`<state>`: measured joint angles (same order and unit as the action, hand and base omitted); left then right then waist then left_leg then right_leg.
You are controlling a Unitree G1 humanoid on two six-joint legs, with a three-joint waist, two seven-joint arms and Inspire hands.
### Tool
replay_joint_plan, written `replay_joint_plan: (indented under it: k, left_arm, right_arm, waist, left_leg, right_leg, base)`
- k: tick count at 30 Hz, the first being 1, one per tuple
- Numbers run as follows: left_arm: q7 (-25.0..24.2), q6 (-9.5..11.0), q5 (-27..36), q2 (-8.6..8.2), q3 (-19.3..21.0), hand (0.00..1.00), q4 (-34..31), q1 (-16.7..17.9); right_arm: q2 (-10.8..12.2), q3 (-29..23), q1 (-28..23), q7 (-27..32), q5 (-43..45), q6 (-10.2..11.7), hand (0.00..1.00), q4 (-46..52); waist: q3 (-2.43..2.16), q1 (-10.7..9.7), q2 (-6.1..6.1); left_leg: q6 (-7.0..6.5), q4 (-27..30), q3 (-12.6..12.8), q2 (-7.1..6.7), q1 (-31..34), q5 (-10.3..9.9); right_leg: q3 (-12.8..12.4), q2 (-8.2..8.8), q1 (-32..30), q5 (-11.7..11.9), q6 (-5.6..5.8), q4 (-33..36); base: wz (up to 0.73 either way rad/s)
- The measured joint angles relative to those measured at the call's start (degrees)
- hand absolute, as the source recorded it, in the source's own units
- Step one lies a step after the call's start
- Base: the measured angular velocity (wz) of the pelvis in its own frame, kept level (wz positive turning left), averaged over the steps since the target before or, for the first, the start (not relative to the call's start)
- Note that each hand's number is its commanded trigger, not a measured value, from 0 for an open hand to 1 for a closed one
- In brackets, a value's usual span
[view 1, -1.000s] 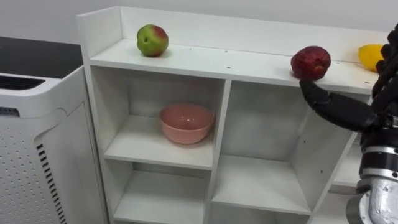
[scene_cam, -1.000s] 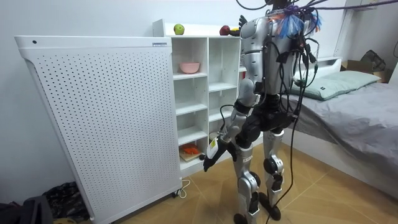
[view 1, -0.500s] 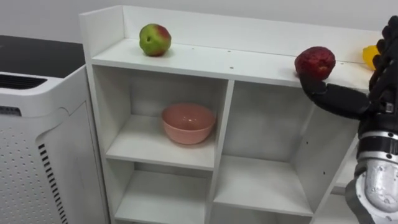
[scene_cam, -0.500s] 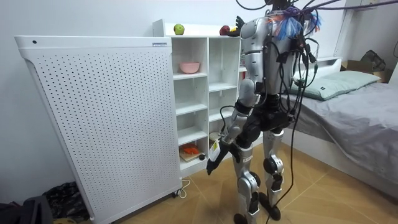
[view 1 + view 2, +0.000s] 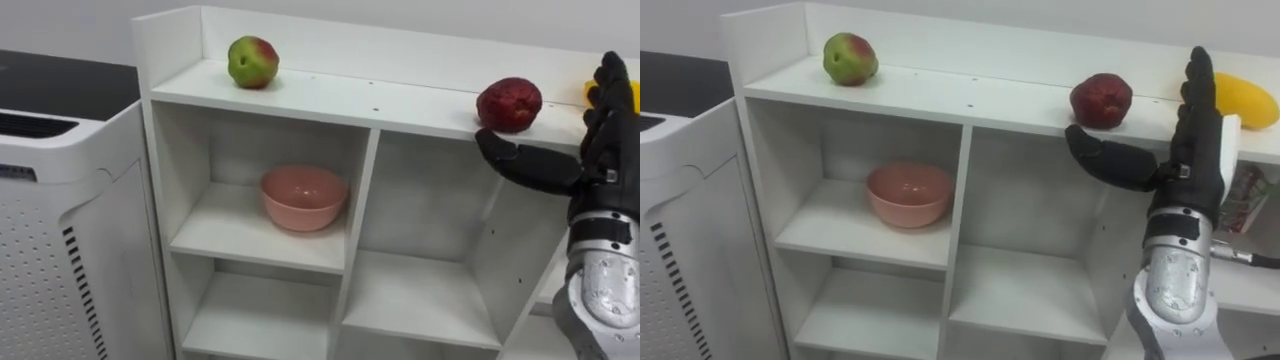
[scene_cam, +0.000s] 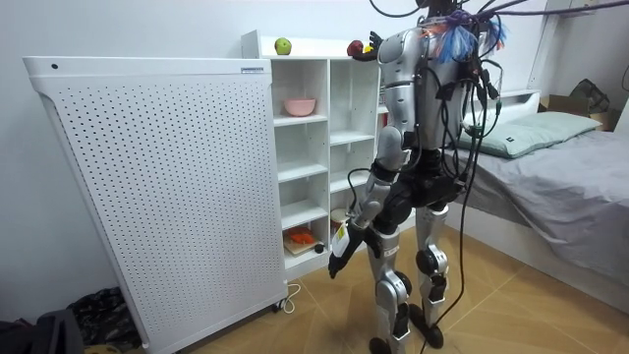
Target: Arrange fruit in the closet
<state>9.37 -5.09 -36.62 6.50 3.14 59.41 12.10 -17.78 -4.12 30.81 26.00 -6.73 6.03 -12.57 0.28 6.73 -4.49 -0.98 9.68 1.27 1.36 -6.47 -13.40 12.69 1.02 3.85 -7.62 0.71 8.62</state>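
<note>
1. White boards make up the closet (image 5: 360,100). In the room view we see the robot standing close before it, right arm raised to the top board.
2. The right hand (image 5: 1196,150) is open and holds nothing. Its fingers are straight and point up, and the thumb juts out toward the robot's left, in front of the top board's front edge.
3. The dark red fruit (image 5: 1101,100) sits on the top board just above the thumb's tip and to the left of the fingers, apart from the hand. It is roundish, and we can make out no long axis.
4. The yellow fruit (image 5: 1247,100) lies on the same board right behind the fingers, which hide its left end. Its long axis runs side to side along the board, and the visible end points to the robot's right, dipping a little.
5. The green and red apple (image 5: 252,62) rests on the same board, well to the left of the hand, near the closet's left wall. We cannot tell which way its stem points.
6. The pink bowl (image 5: 303,197) stands mouth up in the compartment below and to the left of the hand.
7. The left hand (image 6: 337,261) hangs low by the thigh. It is open.
8. A white perforated cabinet (image 5: 60,250) stands just beside the closet's left wall.
</note>
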Motion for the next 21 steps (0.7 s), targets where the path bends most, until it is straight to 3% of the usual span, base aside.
replay_joint_plan:
  k: [9, 15, 21]
  left_arm:
    - [0.00, 0.02, -0.02, 0.01, 0.12, 0.00, -0.07, 0.35]
    - [0.00, 0.01, 0.06, 0.25, 0.13, 0.00, -0.16, 0.96]
    - [-0.05, -0.02, 0.08, 0.83, 0.13, 0.00, -0.26, 1.12]
  right_arm:
    - [-0.96, -0.09, 0.00, -0.56, -1.79, -0.62, 0.00, -0.23]
    - [-1.33, -0.19, 0.04, -1.43, -4.98, -1.16, 0.00, -0.23]
    - [-2.25, -0.08, 0.11, -3.86, -5.88, -1.28, 0.00, -0.24]
  waist:
    - [-0.08, -0.06, -0.11]
    - [-0.60, -0.07, -0.91]
    - [-0.33, 0.22, -1.73]
  left_leg:
    - [0.00, 0.06, -0.01, 0.01, 0.25, 0.00]
    - [0.01, 0.09, -0.07, 0.02, 0.23, 0.01]
    - [0.01, 0.18, -0.09, -0.04, 0.24, 0.01]
  right_leg:
    - [0.05, 0.00, -0.05, 0.00, 0.00, 0.01]
    - [0.19, 0.00, 0.02, 0.00, 0.00, 0.05]
    - [0.12, 0.09, 0.09, 0.00, 0.00, 0.06]
  base:
    - [0.00]
    - [0.00]
    - [0.00]
